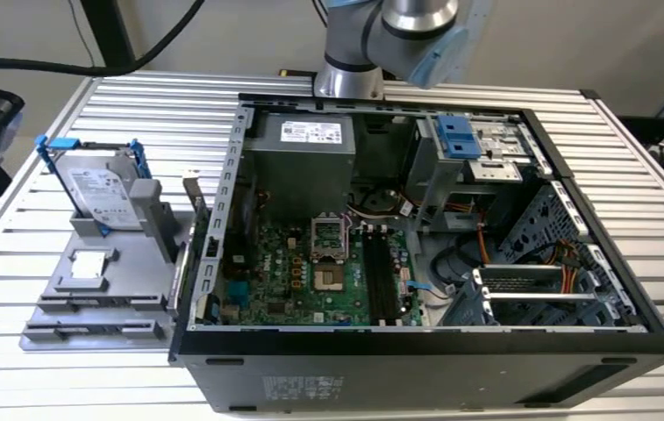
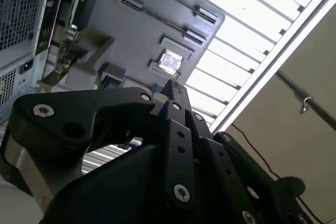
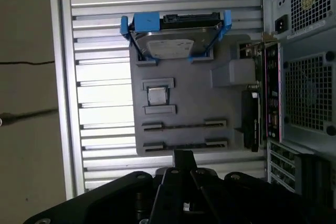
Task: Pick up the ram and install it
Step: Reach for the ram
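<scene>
Plainly, we see the open computer case (image 1: pixel 425 344), the grey tray (image 1: pixel 132 281) at its left, with its two long holders (image 3: pixel 184 125). The gripper (image 3: pixel 182 156) hangs above the tray, jaws drawn together on nothing; we cannot tell whether the ram is in the dark memory slots or still in the tray's holders, any grasp needing parted jaws.

The surface (image 1: pixel 624 158) is ribbed bright bare metal, the parts holder (image 1: pixel 121 303) smooth matt grey plastic, the hard drive (image 1: pixel 103 197) silvery metal in a blue plastic bracket (image 1: pixel 58 149), the computer case (image 1: pixel 425 373) and gripper (image 2: pixel 175 88) matt black.
</scene>
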`<state>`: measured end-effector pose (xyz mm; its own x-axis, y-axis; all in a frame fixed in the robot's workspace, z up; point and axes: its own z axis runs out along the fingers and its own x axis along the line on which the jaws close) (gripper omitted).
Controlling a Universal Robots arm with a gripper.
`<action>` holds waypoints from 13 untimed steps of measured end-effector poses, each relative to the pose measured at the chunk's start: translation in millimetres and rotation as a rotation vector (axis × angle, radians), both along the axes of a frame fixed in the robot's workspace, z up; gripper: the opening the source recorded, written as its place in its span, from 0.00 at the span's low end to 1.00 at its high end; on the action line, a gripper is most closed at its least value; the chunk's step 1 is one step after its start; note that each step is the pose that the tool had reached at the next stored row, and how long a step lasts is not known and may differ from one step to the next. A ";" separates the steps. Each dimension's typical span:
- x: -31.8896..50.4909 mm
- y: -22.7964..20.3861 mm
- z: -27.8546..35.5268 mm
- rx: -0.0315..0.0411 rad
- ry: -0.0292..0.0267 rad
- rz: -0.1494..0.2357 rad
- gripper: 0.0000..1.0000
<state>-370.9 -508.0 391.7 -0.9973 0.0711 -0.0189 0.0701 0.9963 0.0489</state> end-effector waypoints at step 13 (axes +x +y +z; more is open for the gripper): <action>5.5 -20.6 -0.1 -0.0001 0.0026 0.028 0.00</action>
<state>-365.4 -528.6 391.6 -0.9989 0.0432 -0.0164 0.0424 0.9979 0.0487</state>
